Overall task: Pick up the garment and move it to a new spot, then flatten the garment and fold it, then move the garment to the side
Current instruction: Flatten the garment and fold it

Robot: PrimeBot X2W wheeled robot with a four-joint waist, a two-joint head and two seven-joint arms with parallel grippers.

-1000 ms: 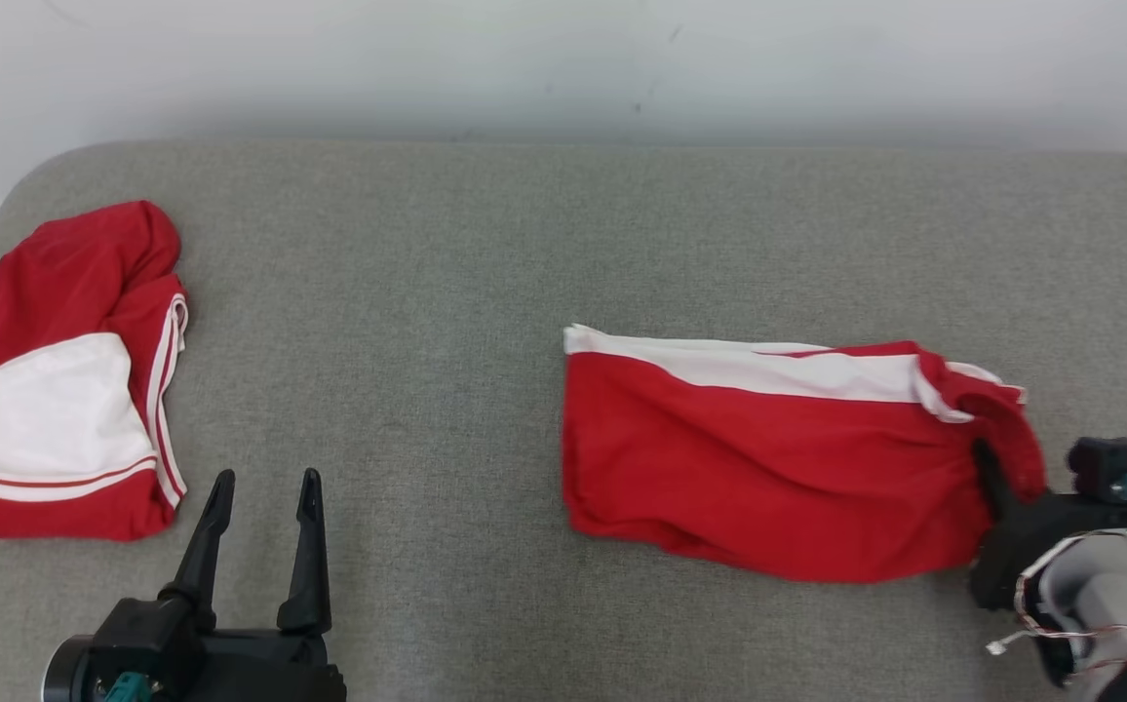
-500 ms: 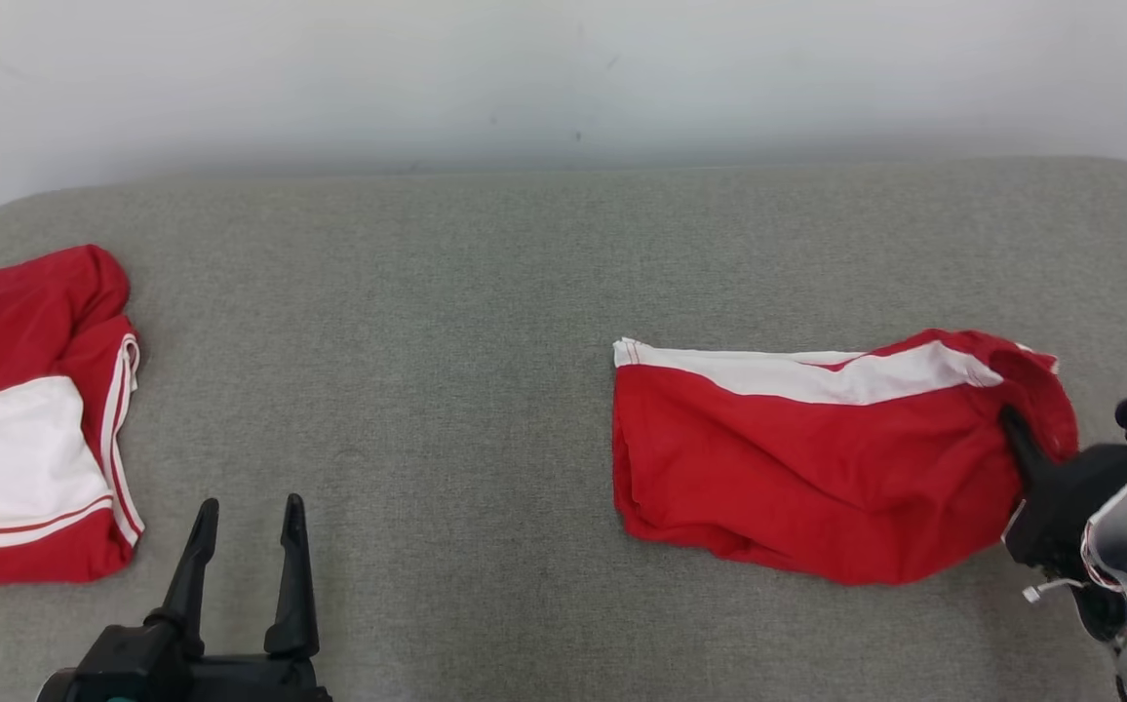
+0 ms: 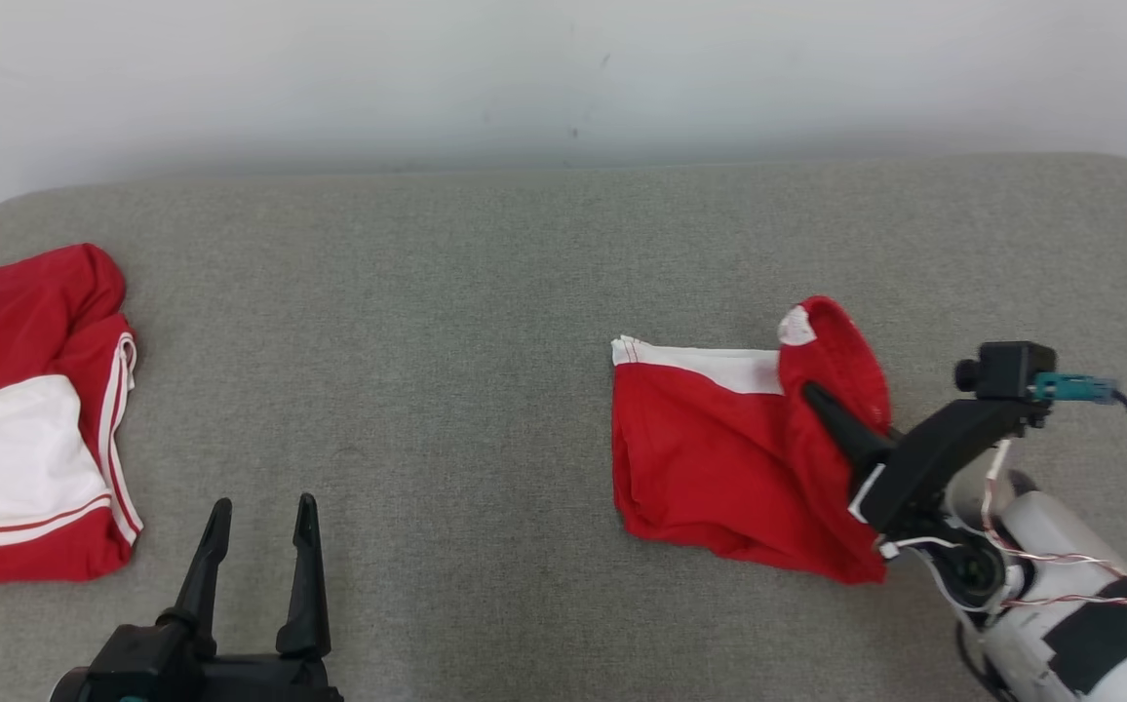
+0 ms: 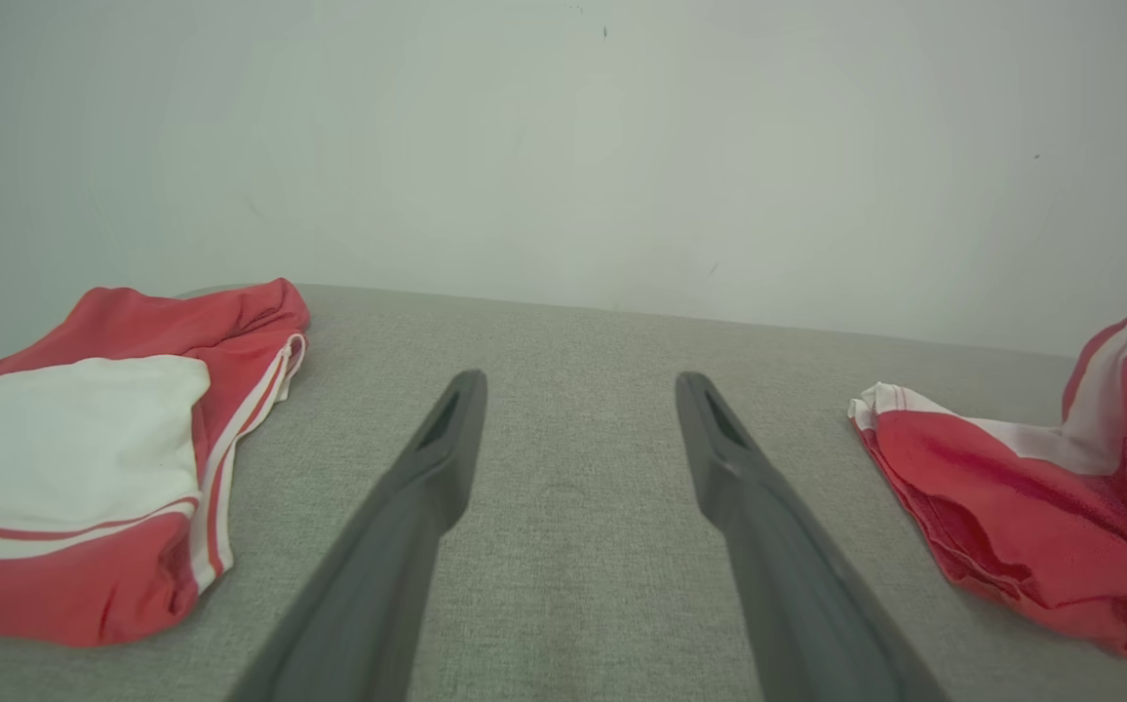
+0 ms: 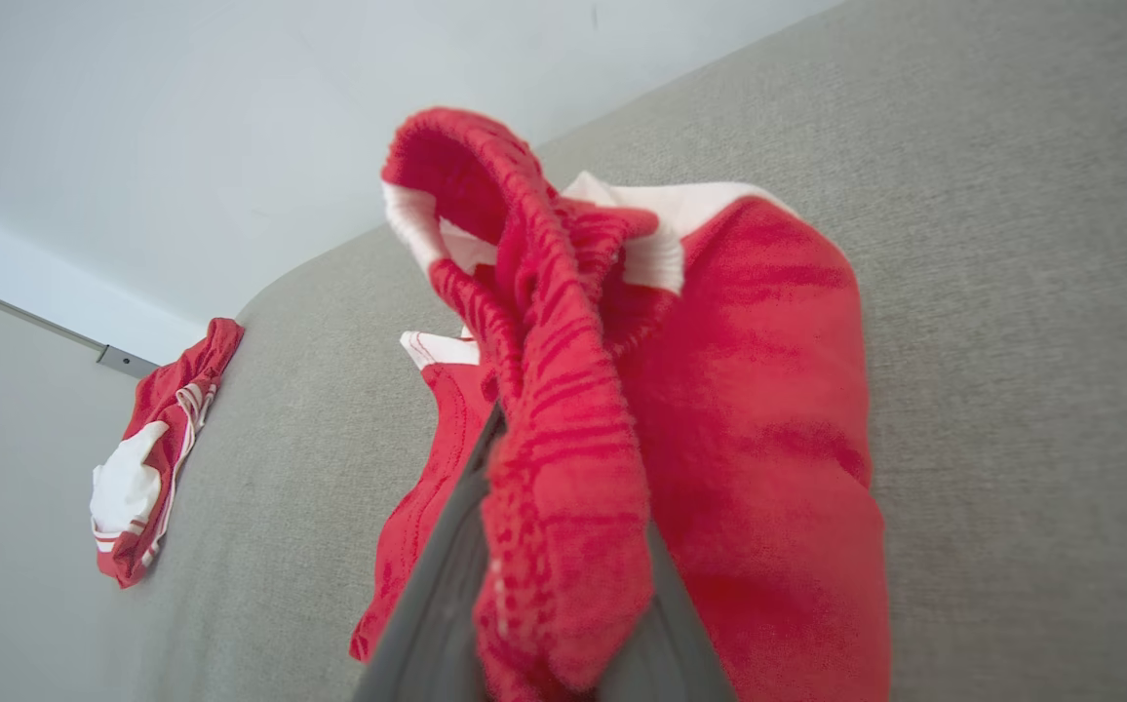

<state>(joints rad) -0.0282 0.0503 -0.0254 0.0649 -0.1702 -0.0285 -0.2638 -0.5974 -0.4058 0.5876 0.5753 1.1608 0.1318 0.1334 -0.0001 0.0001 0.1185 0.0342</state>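
One grey fabric-covered bench [image 3: 485,292], pale wall [image 3: 524,68] behind. Red white-trimmed thin-fabric garment [image 3: 710,448] right of centre, edge raised, pinched in closed right hand [image 3: 817,400]; left hand [image 3: 263,507] parted, empty.

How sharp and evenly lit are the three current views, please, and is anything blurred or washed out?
Head view: soft, even light, no glare, everything sharp but the slightly blurred right gripper and the cloth it holds, only a faint shadow under the garment. Left wrist view: the left gripper looks soft near the lens, and the reds look paler. Right wrist view: tilted, with the bunched garment smeared close to the lens.
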